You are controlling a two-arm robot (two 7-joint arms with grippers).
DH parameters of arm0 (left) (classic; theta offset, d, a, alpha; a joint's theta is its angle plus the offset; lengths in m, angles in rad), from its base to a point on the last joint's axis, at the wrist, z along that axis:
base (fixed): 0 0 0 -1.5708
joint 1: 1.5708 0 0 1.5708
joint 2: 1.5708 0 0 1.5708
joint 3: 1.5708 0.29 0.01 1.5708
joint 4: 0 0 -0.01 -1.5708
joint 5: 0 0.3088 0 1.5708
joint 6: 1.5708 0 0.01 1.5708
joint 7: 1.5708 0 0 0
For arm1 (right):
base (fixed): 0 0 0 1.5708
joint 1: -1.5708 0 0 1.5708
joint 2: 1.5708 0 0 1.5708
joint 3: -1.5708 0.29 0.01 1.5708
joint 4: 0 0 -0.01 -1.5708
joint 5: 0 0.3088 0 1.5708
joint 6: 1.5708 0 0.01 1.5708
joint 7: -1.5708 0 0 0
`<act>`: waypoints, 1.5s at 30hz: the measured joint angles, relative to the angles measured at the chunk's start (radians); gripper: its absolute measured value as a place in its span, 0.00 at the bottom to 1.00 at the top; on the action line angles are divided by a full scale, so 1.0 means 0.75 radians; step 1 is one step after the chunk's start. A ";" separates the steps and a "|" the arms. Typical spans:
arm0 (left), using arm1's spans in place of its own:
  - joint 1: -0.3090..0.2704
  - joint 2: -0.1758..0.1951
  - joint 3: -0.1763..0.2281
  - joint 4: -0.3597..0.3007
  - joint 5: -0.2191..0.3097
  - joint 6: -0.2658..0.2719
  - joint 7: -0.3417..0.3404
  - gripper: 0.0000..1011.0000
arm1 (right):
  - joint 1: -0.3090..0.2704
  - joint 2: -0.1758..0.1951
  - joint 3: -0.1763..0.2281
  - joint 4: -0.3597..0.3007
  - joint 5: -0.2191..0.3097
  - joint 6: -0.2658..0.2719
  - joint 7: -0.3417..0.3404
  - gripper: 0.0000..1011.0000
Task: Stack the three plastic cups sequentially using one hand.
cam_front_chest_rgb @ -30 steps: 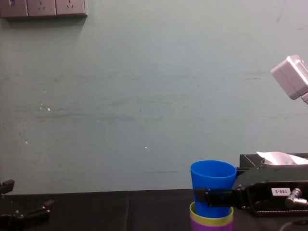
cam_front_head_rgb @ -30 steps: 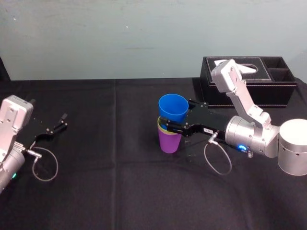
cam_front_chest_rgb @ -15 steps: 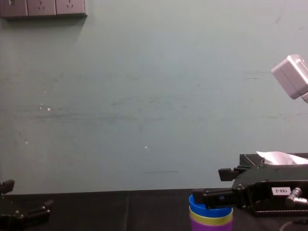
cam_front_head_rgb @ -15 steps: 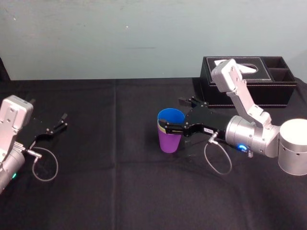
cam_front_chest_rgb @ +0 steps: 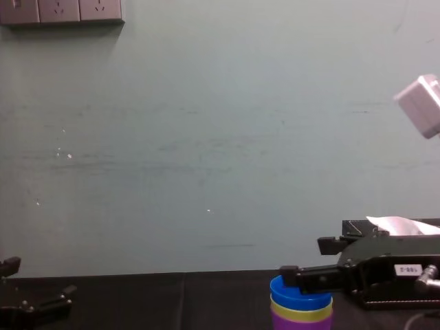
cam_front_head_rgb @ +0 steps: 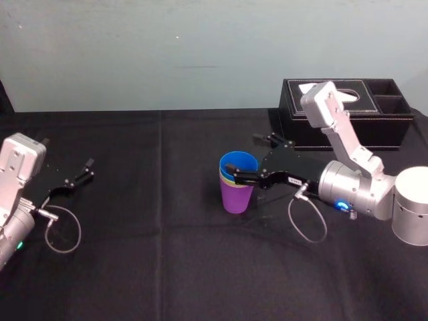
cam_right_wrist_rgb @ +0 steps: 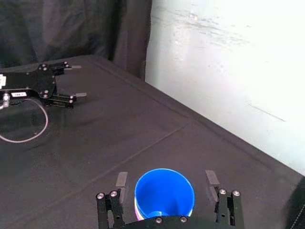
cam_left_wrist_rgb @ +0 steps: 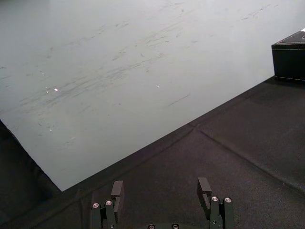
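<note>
At the far left of the table: left tool, parked, spread, empty. Near the middle: purple cup standing upright, with yellow-green cup nested inside and blue cup seated innermost, rims stepped one above another. Straddling that blue rim from the right: right tool, spread wide, pinching nothing, one finger close by each side. Farther right and behind: black tissue box. Looks fully stacked, with only a clean retreat left to make. Could topple or drag the light stack by pulling away crooked and snagging a finger on the rim; could lift the blue cup out through any contact.
</note>
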 joint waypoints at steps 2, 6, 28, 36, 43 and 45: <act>0.000 0.000 0.000 0.000 0.000 0.000 0.000 1.00 | -0.008 0.005 0.009 -0.007 0.004 -0.004 -0.001 0.99; 0.000 0.000 0.000 0.000 0.000 0.000 0.000 1.00 | -0.038 0.026 0.048 -0.032 0.024 -0.020 -0.005 0.99; 0.000 0.000 0.000 0.000 0.000 0.000 0.000 1.00 | -0.161 0.101 0.221 0.003 0.115 -0.072 -0.041 0.99; 0.000 0.000 0.000 0.000 0.000 0.000 0.000 1.00 | -0.174 0.108 0.251 0.040 0.139 -0.067 -0.045 0.99; 0.000 0.000 0.000 0.000 0.000 0.000 0.000 1.00 | -0.174 0.108 0.249 0.037 0.138 -0.067 -0.044 0.99; 0.000 0.000 0.000 0.000 0.000 0.000 0.000 1.00 | -0.174 0.107 0.249 0.036 0.138 -0.067 -0.044 0.99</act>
